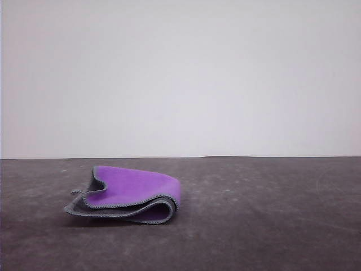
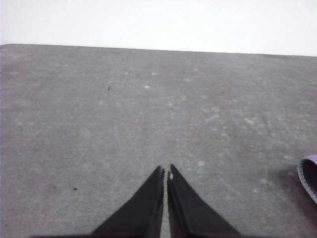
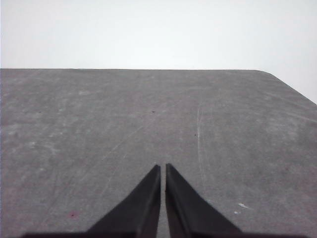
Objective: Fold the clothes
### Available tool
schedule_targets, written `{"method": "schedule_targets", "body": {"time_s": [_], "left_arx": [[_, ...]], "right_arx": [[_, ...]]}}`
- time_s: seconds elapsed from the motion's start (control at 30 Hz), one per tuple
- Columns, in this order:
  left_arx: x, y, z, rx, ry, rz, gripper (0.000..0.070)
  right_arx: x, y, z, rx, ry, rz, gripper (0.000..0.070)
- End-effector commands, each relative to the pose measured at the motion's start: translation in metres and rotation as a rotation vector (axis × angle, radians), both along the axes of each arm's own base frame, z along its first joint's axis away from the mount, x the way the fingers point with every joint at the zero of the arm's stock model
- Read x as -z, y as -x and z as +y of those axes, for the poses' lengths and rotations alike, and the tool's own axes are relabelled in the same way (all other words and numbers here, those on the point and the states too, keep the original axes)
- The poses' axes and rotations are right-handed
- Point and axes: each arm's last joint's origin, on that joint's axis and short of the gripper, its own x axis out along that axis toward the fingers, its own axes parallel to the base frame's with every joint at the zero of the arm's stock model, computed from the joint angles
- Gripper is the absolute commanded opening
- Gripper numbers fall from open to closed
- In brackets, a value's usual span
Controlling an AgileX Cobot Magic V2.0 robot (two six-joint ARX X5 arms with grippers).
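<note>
1. The left gripper [image 2: 166, 173] hangs over bare table [image 2: 99, 124], its two dark fingers drawn together until just a thin sliver of grey surface shows between the tips. It grips nothing and, as far as its wrist view tells, touches nothing. I judge that it is parked off to the side so the cloth lies clear of it.

2. The cloth [image 1: 132, 195] lies on the table [image 1: 271, 214] left of centre in the front view, near the front of the tabletop. It is doubled over: purple faces up on the top layer, a dark grey layer sits beneath, and the grey stitched edging runs along the open edges toward the camera. The fold bulges in a rounded loop on the right side and is not pressed flat; the edges on the left curl and do not line up neatly. To my eye at least one fold is made, and whether another is wanted cannot be settled from the task alone. In the left wrist view a corner of the cloth [image 2: 309, 176] shows at the frame's edge, well apart from the fingertips.

3. The right gripper [image 3: 163, 171] hangs likewise over bare, scuffed table [image 3: 223, 129], fingers nearly meeting with a narrow slit between them, holding nothing. Its resting apart from the cloth reads as a retreat or waiting pose.
</note>
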Motion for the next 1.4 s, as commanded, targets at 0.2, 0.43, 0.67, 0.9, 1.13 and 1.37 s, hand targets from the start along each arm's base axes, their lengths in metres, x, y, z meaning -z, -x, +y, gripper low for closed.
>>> {"method": "schedule_targets", "body": {"time_s": [0.2,0.43,0.67,0.9,1.13,1.37], "left_arx": [[0.0052,-0.0012,0.0001,-0.003,-0.007,0.002,0.0],[0.0052,-0.0012,0.0001,-0.003,-0.007,0.002,0.0],[0.0052,-0.0012,0.0001,-0.003,-0.007,0.002,0.0],[0.0052,-0.0012,0.0001,-0.003,-0.007,0.002,0.0],[0.0052,-0.0012,0.0001,-0.003,-0.007,0.002,0.0],[0.0052,-0.0012,0.0001,-0.003,-0.007,0.002,0.0]], "right_arx": [[0.0001,-0.0003,-0.0002,0.002,0.004,-0.007,0.0015],[0.0001,-0.0003,-0.0002,0.002,0.005,-0.007,0.0015],[0.0001,-0.0003,-0.0002,0.002,0.005,-0.007,0.0015],[0.0002,-0.0003,-0.0002,0.002,0.005,-0.006,0.0015],[0.0002,-0.0003,-0.0002,0.002,0.005,-0.006,0.0015],[0.0002,-0.0003,-0.0002,0.002,0.004,-0.006,0.0015]]}}
